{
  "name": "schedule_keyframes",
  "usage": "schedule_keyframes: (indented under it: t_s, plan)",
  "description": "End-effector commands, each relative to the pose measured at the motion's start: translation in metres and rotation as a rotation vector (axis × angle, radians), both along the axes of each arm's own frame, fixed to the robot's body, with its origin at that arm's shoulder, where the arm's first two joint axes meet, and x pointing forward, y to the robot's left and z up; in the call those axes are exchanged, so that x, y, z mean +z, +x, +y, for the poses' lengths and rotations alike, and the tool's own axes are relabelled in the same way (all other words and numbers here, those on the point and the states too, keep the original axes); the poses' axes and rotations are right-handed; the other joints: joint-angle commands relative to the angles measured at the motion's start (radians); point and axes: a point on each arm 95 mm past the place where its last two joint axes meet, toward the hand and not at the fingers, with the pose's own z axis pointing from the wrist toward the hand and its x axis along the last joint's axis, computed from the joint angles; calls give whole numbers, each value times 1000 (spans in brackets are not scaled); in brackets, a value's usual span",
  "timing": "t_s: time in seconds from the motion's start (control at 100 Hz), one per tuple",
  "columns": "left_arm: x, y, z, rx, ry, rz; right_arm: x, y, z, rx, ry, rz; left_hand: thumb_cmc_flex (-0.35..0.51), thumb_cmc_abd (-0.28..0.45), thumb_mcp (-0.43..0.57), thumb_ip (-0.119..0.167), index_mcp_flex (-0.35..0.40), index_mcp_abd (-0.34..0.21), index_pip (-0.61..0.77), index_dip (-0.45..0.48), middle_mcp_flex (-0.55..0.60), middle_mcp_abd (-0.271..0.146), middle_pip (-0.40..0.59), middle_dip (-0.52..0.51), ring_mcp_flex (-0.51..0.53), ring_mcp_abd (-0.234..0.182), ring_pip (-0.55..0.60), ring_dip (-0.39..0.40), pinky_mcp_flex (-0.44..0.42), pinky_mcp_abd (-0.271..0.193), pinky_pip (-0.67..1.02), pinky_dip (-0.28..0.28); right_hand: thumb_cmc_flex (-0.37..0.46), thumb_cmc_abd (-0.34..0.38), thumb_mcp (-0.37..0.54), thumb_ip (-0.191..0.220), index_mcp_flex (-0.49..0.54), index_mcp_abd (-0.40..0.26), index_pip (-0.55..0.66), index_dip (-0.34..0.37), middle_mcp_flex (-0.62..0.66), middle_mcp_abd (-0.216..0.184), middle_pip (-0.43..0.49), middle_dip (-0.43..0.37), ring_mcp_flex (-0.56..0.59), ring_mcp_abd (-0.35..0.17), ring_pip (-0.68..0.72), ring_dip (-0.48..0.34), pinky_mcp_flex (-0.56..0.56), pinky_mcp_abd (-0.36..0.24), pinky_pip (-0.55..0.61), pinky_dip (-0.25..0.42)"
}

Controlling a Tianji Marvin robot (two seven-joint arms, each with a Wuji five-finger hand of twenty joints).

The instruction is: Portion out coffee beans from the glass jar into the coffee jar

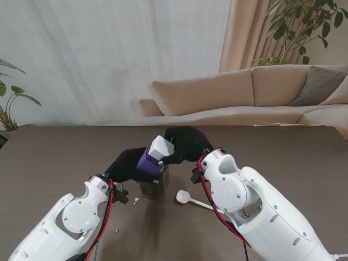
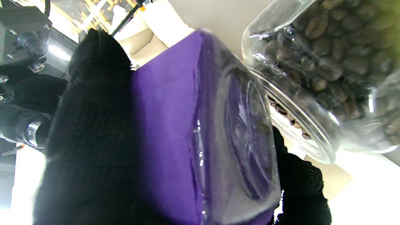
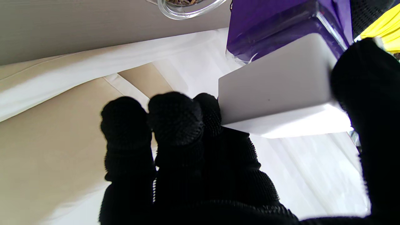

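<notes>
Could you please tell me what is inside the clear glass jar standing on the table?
The glass jar holds dark coffee beans, piled past its middle. Its base is in view on the table, and the beans can be seen through its sides.

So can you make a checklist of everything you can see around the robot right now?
Surface: dark wood-grain table, a few pale crumbs near the left arm.
Job's things: purple jar with white lid lifted and tilted between both hands; glass jar of coffee beans, open, standing on the table beneath it.
Clutter: white spoon lying beside the glass jar.
Hands: left hand wraps the purple body; right hand grips the white lid.
Cables: red and black wires along both wrists.
Surroundings: beige sofa, white curtain, leafy plants.
</notes>
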Motion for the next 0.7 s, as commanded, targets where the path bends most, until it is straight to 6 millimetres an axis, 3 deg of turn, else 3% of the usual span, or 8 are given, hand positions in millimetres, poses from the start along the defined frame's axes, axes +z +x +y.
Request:
schedule_keyframes:
  t_s: [0.0,0.22,0.53,0.69]
  plan:
    - [5,0,-4,-16,1,-2,-5,-5,6,32,-15,27,378,567,387,36,80,-126,146,67,76,-32,105,43,56,50,143,29,-47,-66,-12,7,173,153,150,98,167,-294,288,117,-3,-86,-5,15,33,-3,5,15,-107,12,40,1]
    - [4,0,-5,-24,5,2,-6,-5,6,30,-15,50,378,567,386,37,78,-127,146,67,75,-34,105,44,57,48,143,29,-47,-67,-12,7,177,190,130,94,145,-334,282,119,-10,-89,-9,14,29,3,6,17,-115,14,40,2]
    - [3,0,-6,-23,2,2,-8,-6,2,25,-6,50,378,568,387,37,79,-126,146,66,75,-32,105,44,56,49,143,29,-47,-66,-12,7,100,120,65,84,69,-309,235,72,-57,-76,-33,-20,-9,20,7,19,-151,23,37,6]
    - [3,0,-6,-25,2,1,-6,-7,0,28,-18,37,378,568,386,36,78,-127,146,66,76,-34,105,44,57,49,143,29,-46,-66,-12,7,27,146,58,142,30,-245,128,111,-133,-67,-17,-48,-65,21,3,17,-191,24,23,19]
